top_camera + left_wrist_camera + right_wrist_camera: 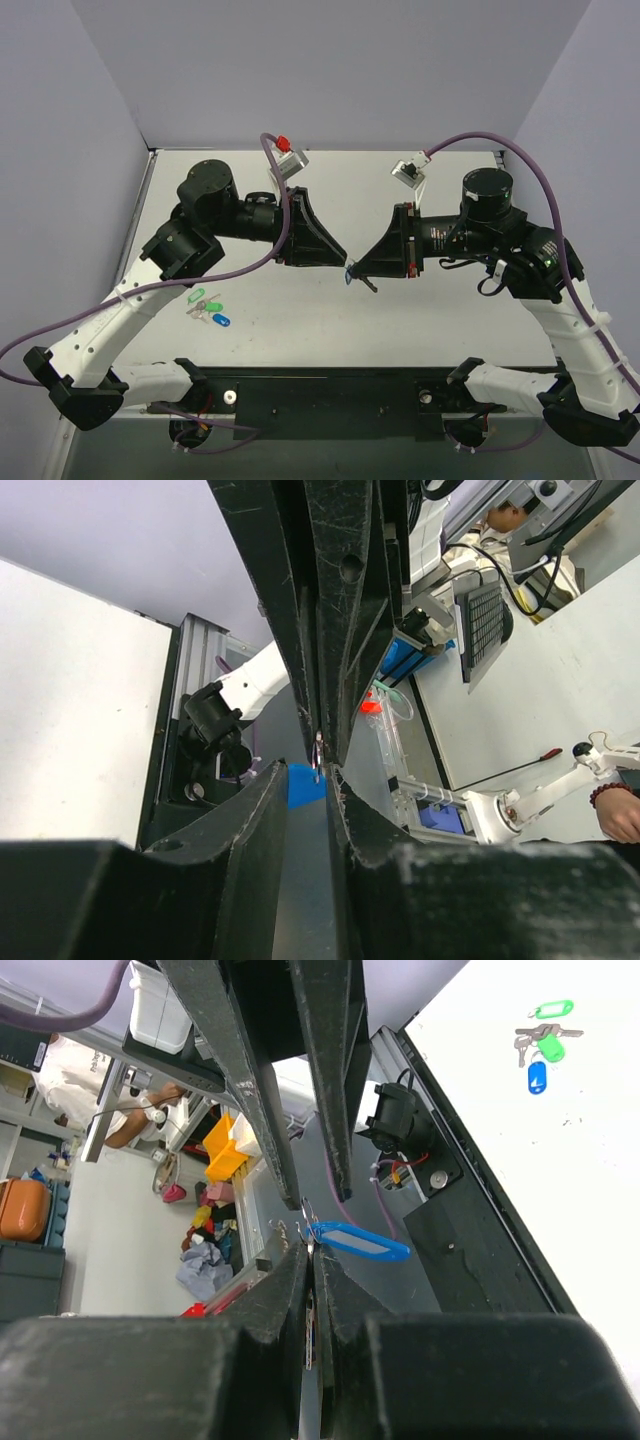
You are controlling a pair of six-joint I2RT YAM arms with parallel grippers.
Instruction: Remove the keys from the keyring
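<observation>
Nearest item: right fingers (306, 1260), black, pressed together on the metal-ring end of the keyring (356, 1242). Its light-blue oval tag sticks out sideways from the tips, with a pale strip along its middle. It is held off the table (300, 330), above the middle of the white top.

Left fingers (338, 260): black, pointing in from the opposite side, tip to tip with the right pair. The tips stand a little apart, one on either side of the ring end of the tag. Whether they touch any metal, I cannot tell.

Key (318, 750): its grey shaft sticks out past the right fingertips, on the near side; a sliver of silver metal shows where both pairs of fingers meet, just above the blue tag. It is too small to tell key from ring.

Spare bunch (208, 308): green tags, one dark blue tag and a few grey keys. It lies flat on the table near the left arm (205, 195), well apart from the fingers.

Arms: left as above, right arm (487, 195) opposite. Both have white lower links and black upper links, bent inward so the wrists face each other. A purple cable (480, 140) loops over each.

Surroundings: pale walls (330, 70) on three sides; a black plate (330, 395) along the near edge carries both arm bases.
</observation>
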